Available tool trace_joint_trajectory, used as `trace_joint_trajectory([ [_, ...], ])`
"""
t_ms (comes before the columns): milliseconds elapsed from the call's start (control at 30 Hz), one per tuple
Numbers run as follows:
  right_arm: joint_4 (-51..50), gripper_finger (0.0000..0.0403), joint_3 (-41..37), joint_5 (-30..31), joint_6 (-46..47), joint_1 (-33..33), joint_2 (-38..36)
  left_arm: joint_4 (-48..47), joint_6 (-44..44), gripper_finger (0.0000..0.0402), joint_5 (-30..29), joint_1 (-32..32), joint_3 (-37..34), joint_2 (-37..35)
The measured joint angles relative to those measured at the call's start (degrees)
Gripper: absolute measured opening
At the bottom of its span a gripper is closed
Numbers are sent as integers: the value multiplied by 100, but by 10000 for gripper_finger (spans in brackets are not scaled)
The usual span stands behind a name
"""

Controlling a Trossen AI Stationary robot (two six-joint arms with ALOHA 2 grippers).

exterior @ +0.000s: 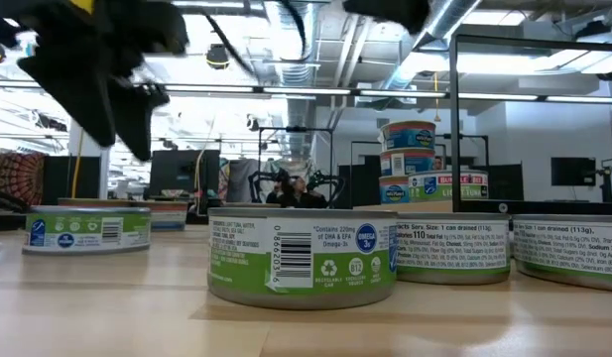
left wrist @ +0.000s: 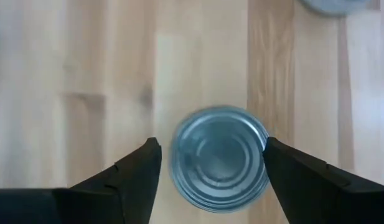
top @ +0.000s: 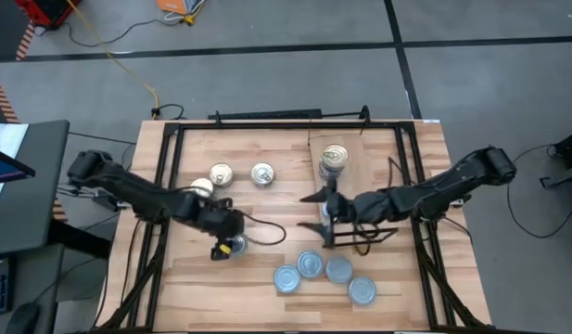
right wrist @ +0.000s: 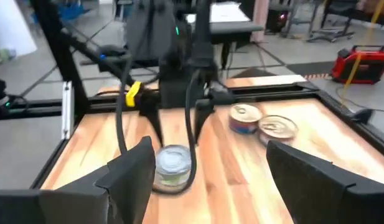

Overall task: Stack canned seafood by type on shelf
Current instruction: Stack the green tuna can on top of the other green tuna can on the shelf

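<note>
My left gripper (top: 228,249) is down over a silvery-blue tin (left wrist: 220,158) near the bench's left front – fingers (left wrist: 126,177) apart on either side of it, both still above it, touching nothing. No grip yet. My right gripper (top: 315,216) hangs wide open mid-bench, holding nothing. Four silvery-blue tins (top: 324,275) cluster near the front edge. Three gold-topped tins (top: 232,176) sit left of centre toward the back – a stack (top: 333,160) stands on the shelf (top: 360,153) at back right.
</note>
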Motion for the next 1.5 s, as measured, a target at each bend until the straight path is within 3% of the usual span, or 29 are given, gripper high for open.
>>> trace_joint_trajectory([
  [233, -180, 329, 1138, -2, -419, 416, 910, 53, -1252, 265, -1563, -910, -557, -854],
  [400, -875, 329, 1748, -123, 127, 526, 1562, 543, -2163, 265, -1715, -1395, -1300, -1293],
  [633, -1428, 329, 2332, -569, 621, 212, 2683, 1749, -2526, 265, -2161, -1968, -2019, -1394],
  [967, -1529, 329, 2996, -865, 635, -376, 4056, 1409, -2501, 265, -3005, -2636, -2033, -1397],
  [1167, -1487, 329, 3411, -1432, 462, -666, 4680, 492, -2777, 265, -2716, -2862, -2035, -1379],
  [1267, -1517, 329, 3596, -1735, 341, -811, 4905, 438, -2952, 265, -2377, -2834, -2035, -1276],
  [1500, -1629, 329, 3936, -1968, 159, -966, 5217, 514, -3381, 265, -2305, -2681, -2035, -727],
])
